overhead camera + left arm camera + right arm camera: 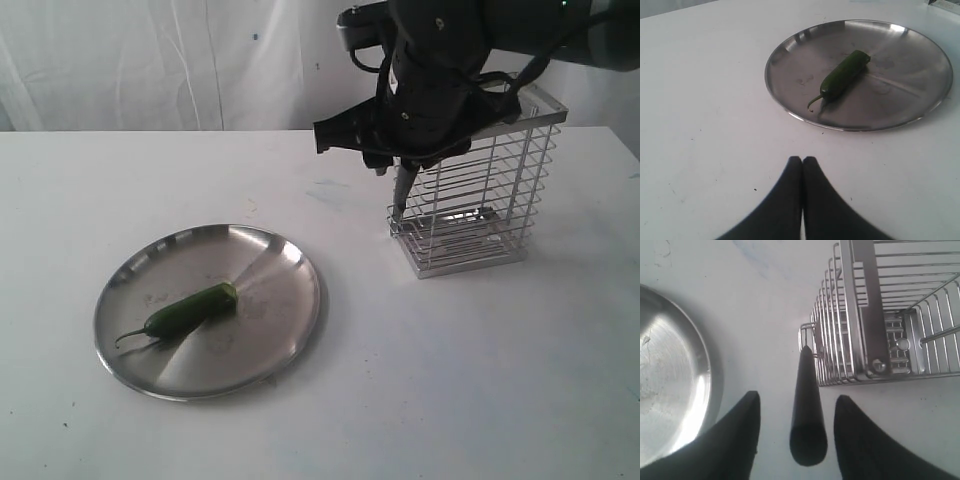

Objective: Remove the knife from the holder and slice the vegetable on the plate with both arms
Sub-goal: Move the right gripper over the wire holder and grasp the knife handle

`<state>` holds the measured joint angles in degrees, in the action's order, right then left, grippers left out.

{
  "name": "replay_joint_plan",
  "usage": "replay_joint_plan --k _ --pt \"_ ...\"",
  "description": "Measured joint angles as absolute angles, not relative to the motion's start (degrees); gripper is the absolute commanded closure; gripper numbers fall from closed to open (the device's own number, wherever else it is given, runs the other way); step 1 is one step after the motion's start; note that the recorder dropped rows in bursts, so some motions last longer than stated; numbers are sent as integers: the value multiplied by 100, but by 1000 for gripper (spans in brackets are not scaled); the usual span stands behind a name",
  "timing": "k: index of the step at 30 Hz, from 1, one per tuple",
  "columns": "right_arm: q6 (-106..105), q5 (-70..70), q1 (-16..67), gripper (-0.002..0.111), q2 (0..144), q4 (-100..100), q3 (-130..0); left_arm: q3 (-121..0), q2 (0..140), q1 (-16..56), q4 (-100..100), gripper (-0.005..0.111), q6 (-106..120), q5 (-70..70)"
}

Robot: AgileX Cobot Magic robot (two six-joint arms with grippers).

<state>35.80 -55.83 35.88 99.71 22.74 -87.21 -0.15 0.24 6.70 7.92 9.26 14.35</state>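
The right black two-finger claw stands open, one finger on each side of the slim all-black knife with a strip of bare surface showing on both sides of the handle, so nothing is gripped. The knife leans with its narrow end at a corner of the tall chrome wire holder (whether inside or just outside the wires cannot be told). The holder stands upright near the far right edge of the white worktop, under the dark arm. The left black claw is pressed closed on nothing, held well above the worktop and well back from the rim of the round shiny steel plate. That plate sits toward the near left edge, well apart from the holder. The small glossy green chili pepper lies on it, left of centre, its thin stem toward the rim.
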Motion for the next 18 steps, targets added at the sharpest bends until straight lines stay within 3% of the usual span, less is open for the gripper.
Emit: replay_joint_plan --k 5,12,18 --pt "3580 -5784 3588 78 9971 2274 -8721 -15 24 670 792 107 926 1435" --pt "3580 -5813 3588 108 9971 2272 -8721 -15 24 670 792 107 926 1435" --pt "3580 -5784 3588 108 9971 2318 -8721 -15 24 670 792 107 926 1435"
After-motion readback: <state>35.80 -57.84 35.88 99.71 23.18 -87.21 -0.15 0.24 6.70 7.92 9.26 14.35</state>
